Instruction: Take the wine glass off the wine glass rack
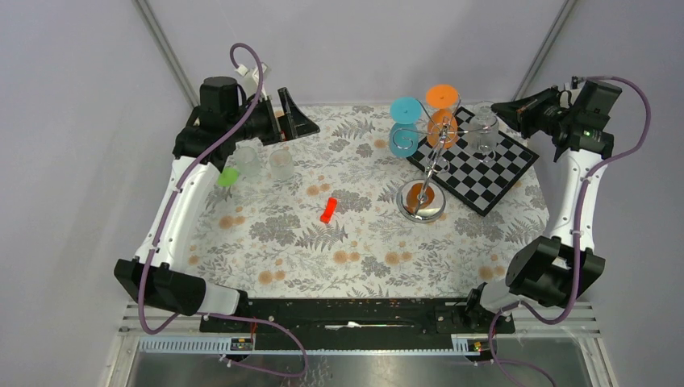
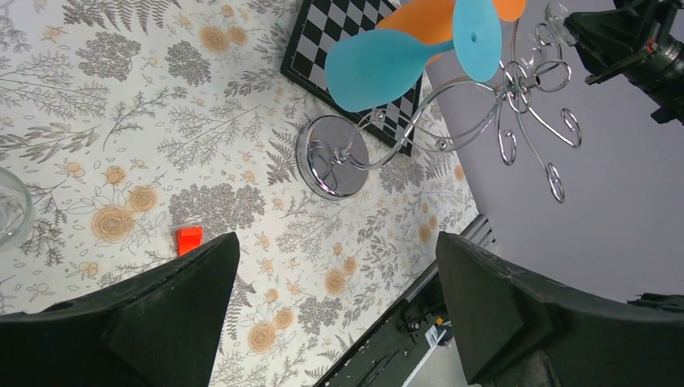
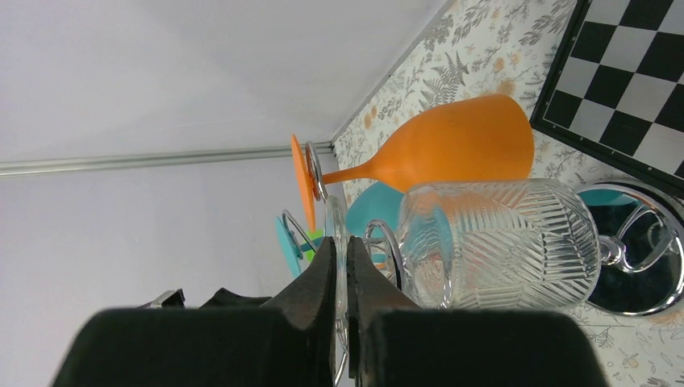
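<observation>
The silver wine glass rack (image 1: 421, 201) stands right of centre on its round shiny base, its wire arms (image 2: 524, 121) looping out at the top. A clear ribbed wine glass (image 3: 500, 242) hangs upside down from an arm on the rack's right side (image 1: 484, 133). My right gripper (image 3: 340, 250) is shut on the thin clear foot of that glass, up at the rack's top right (image 1: 504, 109). An orange glass (image 3: 452, 145) and a teal glass (image 2: 379, 68) hang beside it. My left gripper (image 2: 336, 242) is open and holds nothing, up over the back middle of the table.
A black-and-white chequered board (image 1: 484, 173) lies under and behind the rack. A small red block (image 1: 327, 210) rests mid-table. Two clear tumblers (image 1: 281, 164) and a green piece (image 1: 228, 176) sit by the left arm. Grey walls close the back and sides.
</observation>
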